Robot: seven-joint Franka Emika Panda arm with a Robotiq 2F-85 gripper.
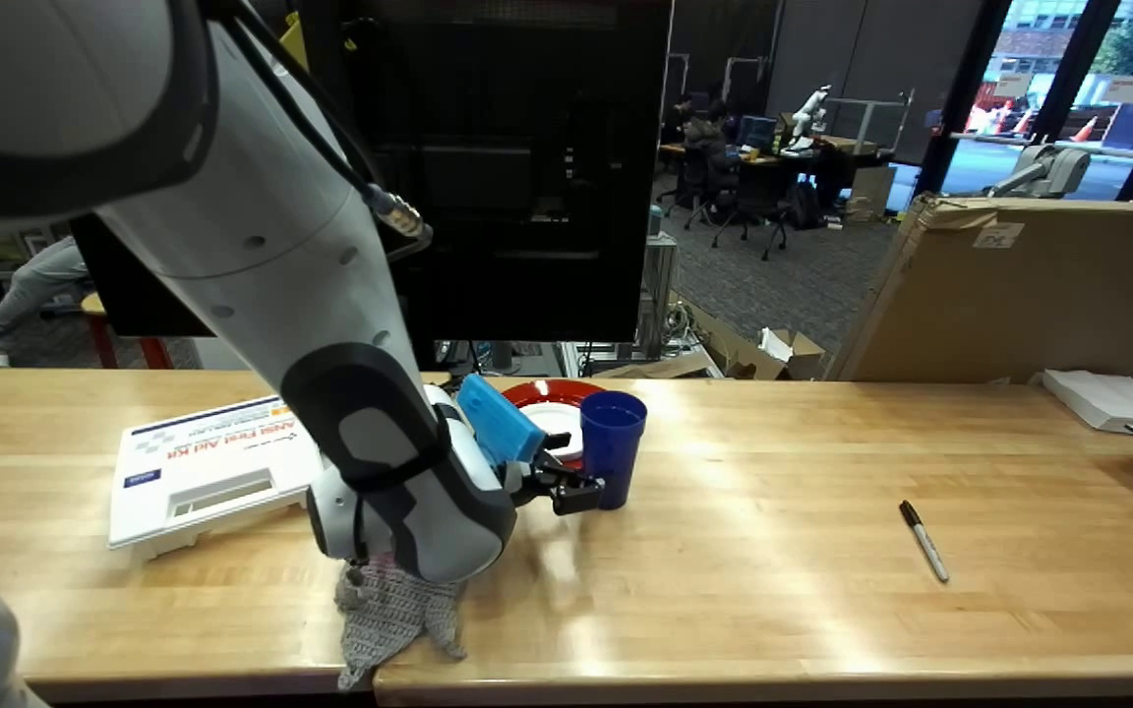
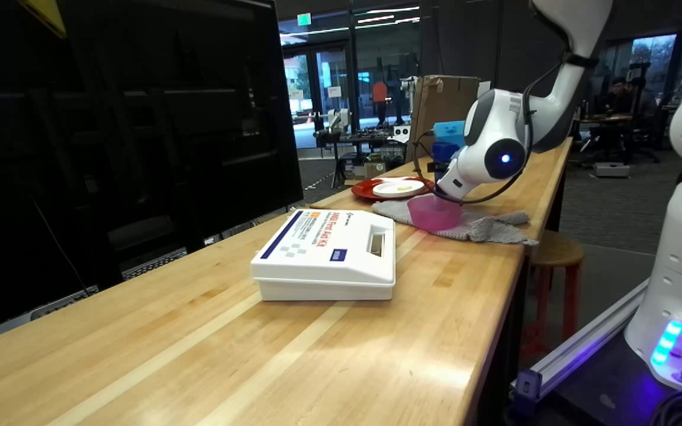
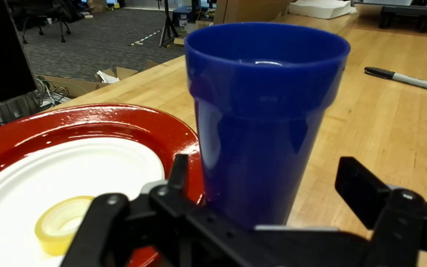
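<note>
Blue cup (image 3: 261, 122) just fwd of end effector (image 3: 265, 167), approx ctr'd.

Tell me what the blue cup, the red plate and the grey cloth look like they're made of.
Blue cup: probably smooth, glossy plastic, given its molded-looking step and soft highlights.
Red plate: glossy, with bright reflections; glazed ceramic or plastic, I can't tell which.
Grey cloth: matte fabric, apparently knitted or coarsely woven, judging by its bumpy texture.

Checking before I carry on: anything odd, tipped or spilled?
A yellow tape roll lies on the white plate, seemingly an odd spot. The gray cloth is rumpled, reaching the edge of the table. The blue cup stands upright; no spill shows.
</note>
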